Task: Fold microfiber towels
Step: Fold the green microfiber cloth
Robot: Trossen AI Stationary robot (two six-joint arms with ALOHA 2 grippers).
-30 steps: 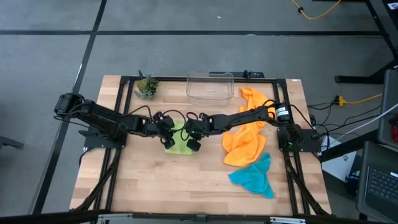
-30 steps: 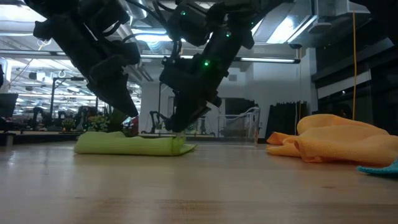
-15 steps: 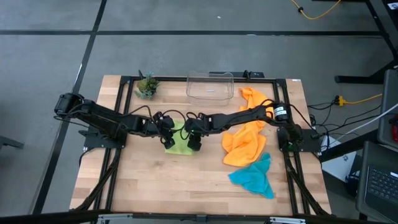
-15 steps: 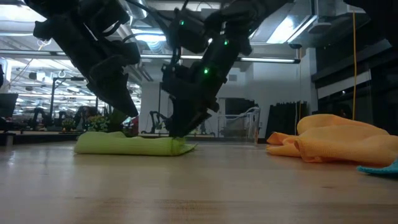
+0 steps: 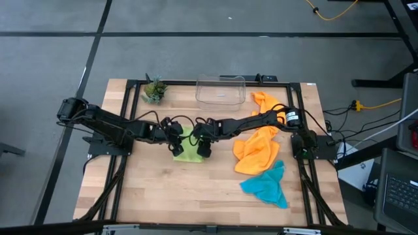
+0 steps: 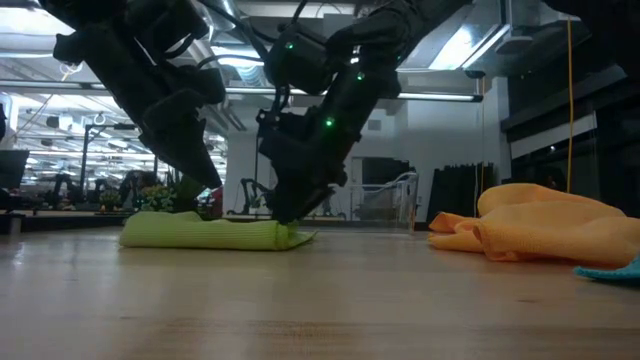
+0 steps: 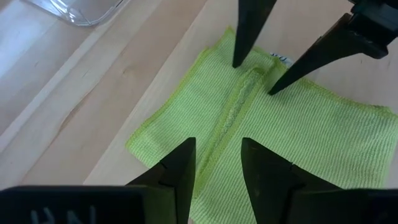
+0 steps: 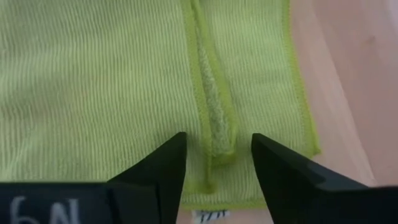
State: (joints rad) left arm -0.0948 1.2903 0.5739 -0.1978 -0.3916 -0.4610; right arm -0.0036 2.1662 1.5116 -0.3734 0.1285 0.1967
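The lime green towel (image 5: 188, 150) lies flat on the middle of the table, with a raised ridge (image 7: 233, 106) of hem running across its top. My left gripper (image 7: 217, 155) stands open over one end of the ridge and my right gripper (image 8: 217, 155) open over the other end, near the towel's edge. Each has one finger on either side of the ridge. An orange towel lies crumpled to the right. A teal towel (image 5: 266, 186) lies nearer the table's front. My left gripper's fingers stand low over the towel beside the ridge (image 7: 217, 134); I cannot tell whether they touch it. My right gripper's open fingertips (image 7: 236, 62) come down on the towel's top layer, slanting from above, one on each side of the ridge's end (image 8: 217, 140). The towel stays flat on the table.
A clear plastic bin (image 5: 221, 90) and a small potted plant (image 5: 154, 89) stand at the table's far edge. Bare wood lies in front of the green towel and to its left. Black frame rails run along the table's sides.
My right gripper has dipped a little toward the green towel's right end. The towel and my left gripper have stayed where they were.
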